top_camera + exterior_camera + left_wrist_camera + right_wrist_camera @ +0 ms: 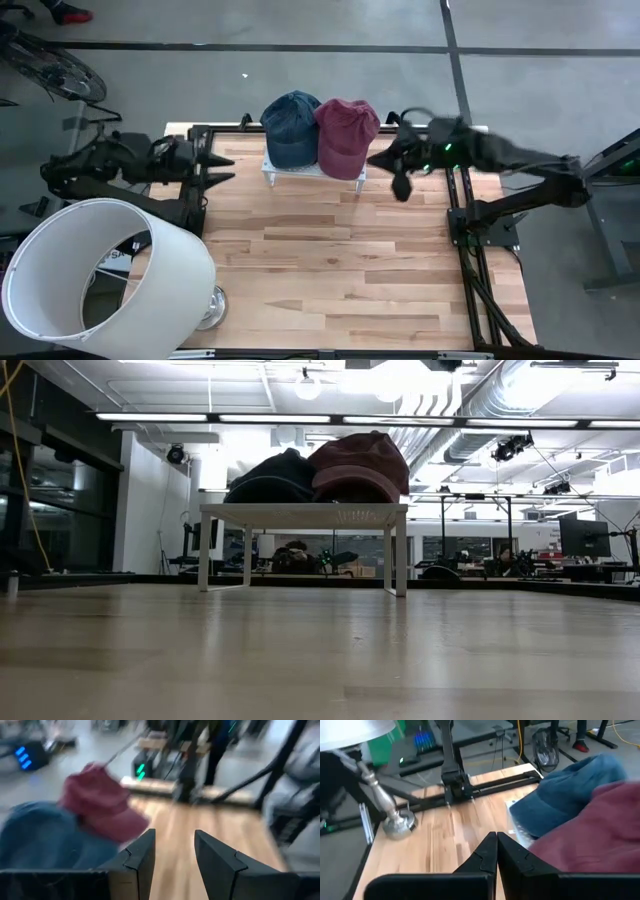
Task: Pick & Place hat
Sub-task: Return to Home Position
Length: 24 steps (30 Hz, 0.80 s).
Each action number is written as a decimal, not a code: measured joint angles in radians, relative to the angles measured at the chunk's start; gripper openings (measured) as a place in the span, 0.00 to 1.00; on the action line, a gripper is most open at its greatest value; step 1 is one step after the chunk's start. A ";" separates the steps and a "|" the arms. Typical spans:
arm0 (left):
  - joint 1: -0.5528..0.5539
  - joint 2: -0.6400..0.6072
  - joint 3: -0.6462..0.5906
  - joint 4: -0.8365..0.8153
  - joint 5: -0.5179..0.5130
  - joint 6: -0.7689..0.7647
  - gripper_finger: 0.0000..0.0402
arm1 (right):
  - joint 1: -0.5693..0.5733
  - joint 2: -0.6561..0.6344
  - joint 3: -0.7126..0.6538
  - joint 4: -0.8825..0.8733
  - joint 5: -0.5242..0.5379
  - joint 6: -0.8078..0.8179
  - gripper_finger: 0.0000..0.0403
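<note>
Two caps rest side by side on a small white rack (300, 170) at the table's far edge: a blue cap (292, 125) on the left and a red cap (345, 135) on the right, crowns up. The low view shows the blue cap (270, 475) and the red cap (360, 465) on the rack's top (300, 510). My right gripper (496, 845) is shut and hovers just right of the red cap (600, 830). My left gripper (175, 850) is open, left of the rack, pointing toward the blue cap (45, 840) and the red cap (102, 805).
A lamp with a big white shade (100, 280) and a metal base (210, 305) stands at the table's near left corner; the base (397, 822) also shows in the right wrist view. Bare wood tabletop (340, 260) lies in front of the rack. Black arm mounts flank both sides.
</note>
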 joint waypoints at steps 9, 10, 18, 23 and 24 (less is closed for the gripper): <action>0.000 -0.288 -0.430 0.300 0.055 -0.082 0.34 | 0.049 -0.102 -0.465 0.563 0.044 0.191 0.00; 0.000 -0.316 -0.457 0.313 0.048 -0.093 0.34 | 0.049 -0.116 -0.502 0.592 0.049 0.208 0.00; 0.000 -0.532 -0.641 0.332 -0.027 -0.174 0.34 | 0.049 -0.275 -0.831 0.928 0.081 0.315 0.00; 0.000 -0.647 -0.731 0.374 -0.068 -0.231 0.34 | 0.049 -0.384 -1.015 1.077 0.113 0.380 0.00; 0.000 -0.667 -0.750 0.376 -0.088 -0.246 0.34 | 0.049 -0.407 -1.043 1.085 0.121 0.383 0.00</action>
